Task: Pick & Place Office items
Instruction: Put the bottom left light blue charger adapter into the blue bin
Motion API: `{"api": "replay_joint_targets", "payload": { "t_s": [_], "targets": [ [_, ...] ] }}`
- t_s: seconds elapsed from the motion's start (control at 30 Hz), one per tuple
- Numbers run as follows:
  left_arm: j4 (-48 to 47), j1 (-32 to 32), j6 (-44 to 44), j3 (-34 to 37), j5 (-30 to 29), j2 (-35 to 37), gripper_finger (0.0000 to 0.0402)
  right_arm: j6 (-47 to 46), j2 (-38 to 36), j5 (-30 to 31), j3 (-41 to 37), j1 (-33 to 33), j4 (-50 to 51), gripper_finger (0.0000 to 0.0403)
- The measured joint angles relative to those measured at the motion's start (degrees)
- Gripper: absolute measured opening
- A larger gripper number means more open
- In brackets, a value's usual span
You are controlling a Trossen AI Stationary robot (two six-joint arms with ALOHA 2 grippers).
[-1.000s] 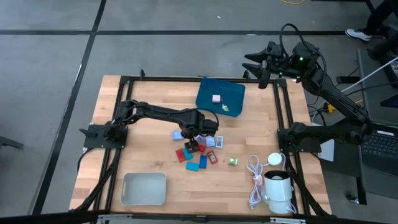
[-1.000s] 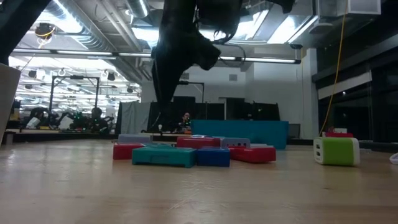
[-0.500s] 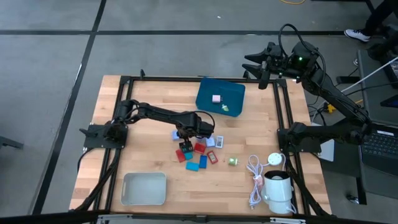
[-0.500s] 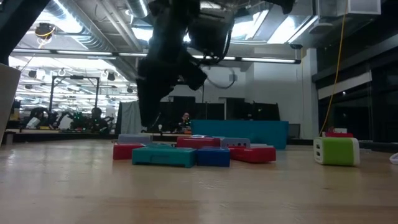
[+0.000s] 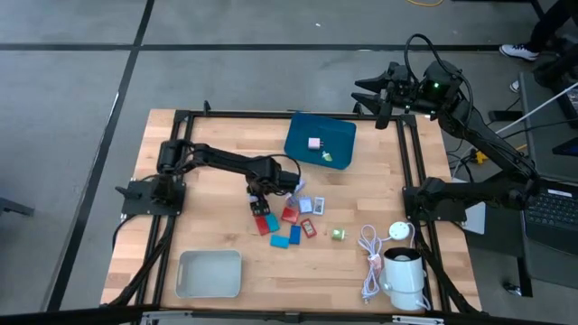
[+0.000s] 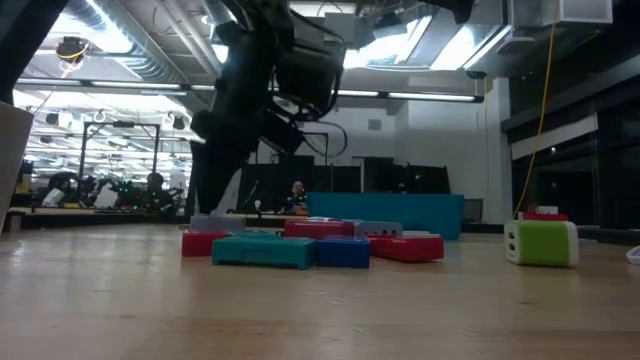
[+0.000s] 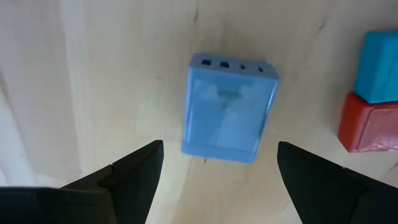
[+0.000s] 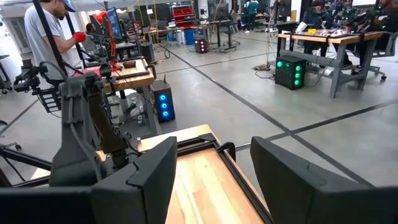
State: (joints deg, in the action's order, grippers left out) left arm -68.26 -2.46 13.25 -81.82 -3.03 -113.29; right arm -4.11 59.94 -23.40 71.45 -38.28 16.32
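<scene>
The office items (image 5: 287,222) lie as a loose cluster of red, blue, teal and pale pieces at mid-table, low and flat in the low view (image 6: 300,246). A green-and-white cube (image 5: 338,235) sits to their right. My left gripper (image 5: 258,196) hovers open at the cluster's left end. In the left wrist view (image 7: 217,180) its fingers stand either side of a light blue piece (image 7: 229,107) lying flat on the wood, not touching it. A red piece (image 7: 367,122) and a teal one (image 7: 378,65) lie beside it. My right gripper (image 5: 379,97) waits open above the far right corner.
A blue tray (image 5: 336,134) at the far side holds a pale piece and a green bit. A white tray (image 5: 209,273) sits near the left front. A coiled white cable (image 5: 368,262) and a white cylindrical device (image 5: 405,271) occupy the near right corner.
My left gripper has moved toward the table's left edge, from over the middle of the cluster to above the light blue piece at its left end. The pieces have stayed where they were.
</scene>
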Motion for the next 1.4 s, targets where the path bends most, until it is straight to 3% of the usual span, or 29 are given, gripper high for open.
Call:
{"api": "replay_joint_targets", "payload": {
  "t_s": [0.1, 0.27, 0.37, 0.57, 0.9, 1.4],
  "targets": [
    [3.5, -0.8, -0.4, 1.7, 0.2, 2.8, 0.0308, -0.2, 0.0, 0.0, 0.0, 0.0, 0.0, 0.021],
    [8.2, -2.0, -1.0, 5.6, 7.5, 5.4, 0.0308, -0.2, 0.0, 0.3, 0.0, 0.0, 0.0, 0.021],
    [8.6, -1.1, -1.6, 7.6, 8.0, 5.5, 0.0308, -0.9, 0.0, 0.5, 0.0, 0.0, 0.0, 0.021],
    [9.7, -0.4, -4.2, 8.9, 7.0, 5.8, 0.0308, -1.0, 0.5, 0.5, 0.0, 0.0, 0.0, 0.021],
    [8.5, -0.4, -4.7, 4.3, 2.9, 6.0, 0.0308, -1.4, 2.4, 0.5, 0.0, 0.0, -0.3, 0.021],
    [12.0, -2.5, -12.5, 9.2, 3.1, 6.0, 0.0308, -1.2, 2.8, 0.0, 0.0, 0.0, -0.4, 0.021]
  ]
}}
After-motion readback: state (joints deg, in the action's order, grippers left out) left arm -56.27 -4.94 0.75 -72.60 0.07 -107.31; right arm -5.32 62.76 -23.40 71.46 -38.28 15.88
